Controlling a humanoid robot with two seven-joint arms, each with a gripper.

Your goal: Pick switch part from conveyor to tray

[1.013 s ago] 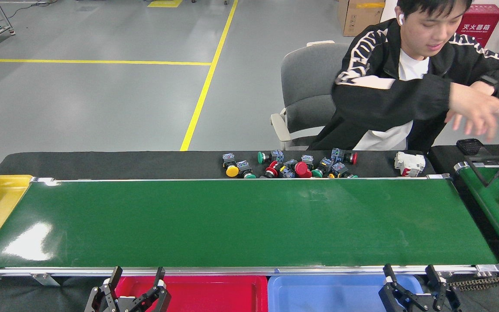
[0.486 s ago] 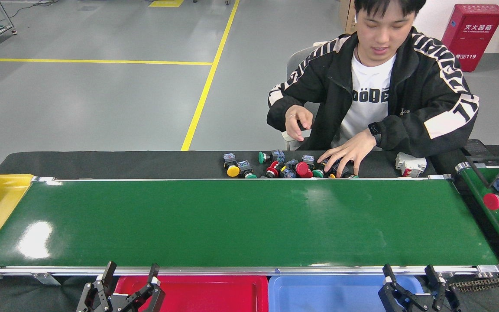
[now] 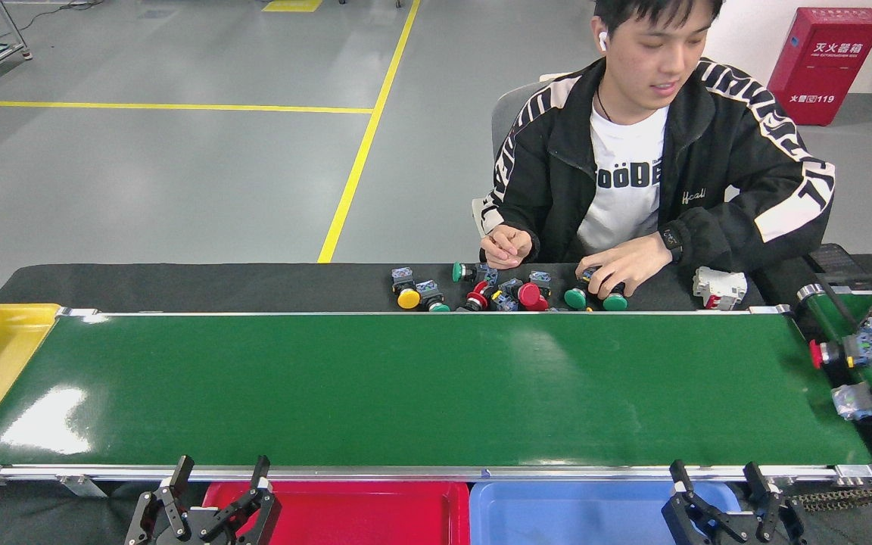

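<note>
The conveyor (image 3: 406, 386) carries no switch part now. The nearest candidates ride the shorter belt (image 3: 871, 356) at 3 o'clock; a pile of push-button switches (image 3: 512, 291) lies on the black surface (image 3: 179, 286) at 12 o'clock, under the person's hand (image 3: 621, 266).

Expect each switch to be light, rigid and hard plastic. The domed cap looks slippery and likely to roll, so take hold across the blocky body behind the cap.

Your left gripper (image 3: 216, 484) hangs at 7 o'clock with its fingers spread wide and empty, at the left end of the red tray (image 3: 375, 511). Your right gripper (image 3: 717, 488) hangs at 5 o'clock, also spread and empty, over the blue tray (image 3: 572, 511).

The belt offers open room throughout. Clear the near silver rail (image 3: 436, 474) before reaching forward. Keep clear of the person's hands at the far edge.
</note>
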